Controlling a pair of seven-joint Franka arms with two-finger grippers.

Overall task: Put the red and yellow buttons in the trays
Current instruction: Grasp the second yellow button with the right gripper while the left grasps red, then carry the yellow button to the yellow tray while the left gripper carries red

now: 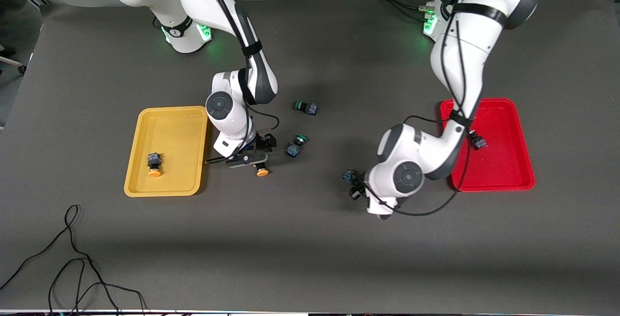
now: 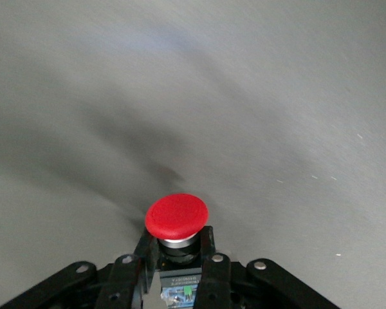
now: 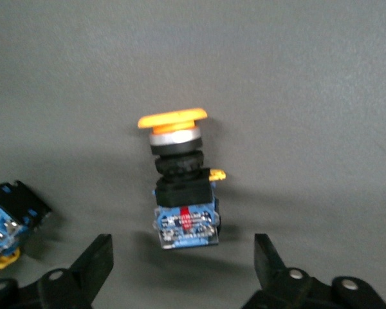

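— What covers the desk [image 1: 310,258]?
— A dark grey mat, black cable [image 1: 72,258] looping at its near edge.

— And the trays?
— Yellow tray [image 1: 167,127] holds one yellow button [image 1: 154,165]; red tray [image 1: 503,161] holds another button [image 1: 477,140].

— The grippers?
— Left gripper [image 2: 180,257] has its fingers clenched on a red button [image 2: 177,219]. Right gripper [image 3: 183,257] hangs with fingers spread, released, over a yellow button [image 3: 180,187] beside the yellow tray. Two green-capped switches [image 1: 295,145] lie nearby.

Between the spread fingers of the right gripper [image 1: 259,161], down on the table [image 1: 310,258]: a loose button [image 3: 180,187]. Just beside that gripper, toward the right arm's end: the first tray [image 1: 169,122], a tray button [image 1: 154,165] in it. Near it toward the left arm's end: two stray buttons [image 1: 295,145]. Pinched in the left gripper [image 2: 178,248], over the table: a gripped button [image 2: 177,219]. Beside that gripper, at the left arm's end: the second tray [image 1: 508,170], another button [image 1: 477,140] inside.
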